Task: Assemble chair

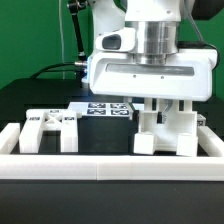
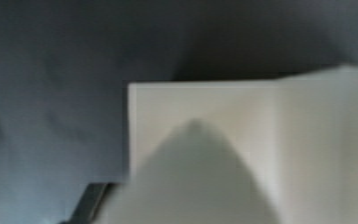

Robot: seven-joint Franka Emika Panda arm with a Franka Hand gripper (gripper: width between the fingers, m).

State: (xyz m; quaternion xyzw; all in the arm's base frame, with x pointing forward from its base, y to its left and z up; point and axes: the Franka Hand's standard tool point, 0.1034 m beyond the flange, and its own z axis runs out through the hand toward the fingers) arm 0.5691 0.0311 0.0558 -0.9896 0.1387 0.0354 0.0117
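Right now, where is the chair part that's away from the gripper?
That chair part sits at the exterior view's left, behind the white front rail, beside the marker board.

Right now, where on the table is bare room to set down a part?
One bare patch of table lies between the slotted chair part and the arched chair part under the gripper, in front of the marker board. Another lies behind the slotted part, at the exterior view's left. Around the gripper it is crowded.
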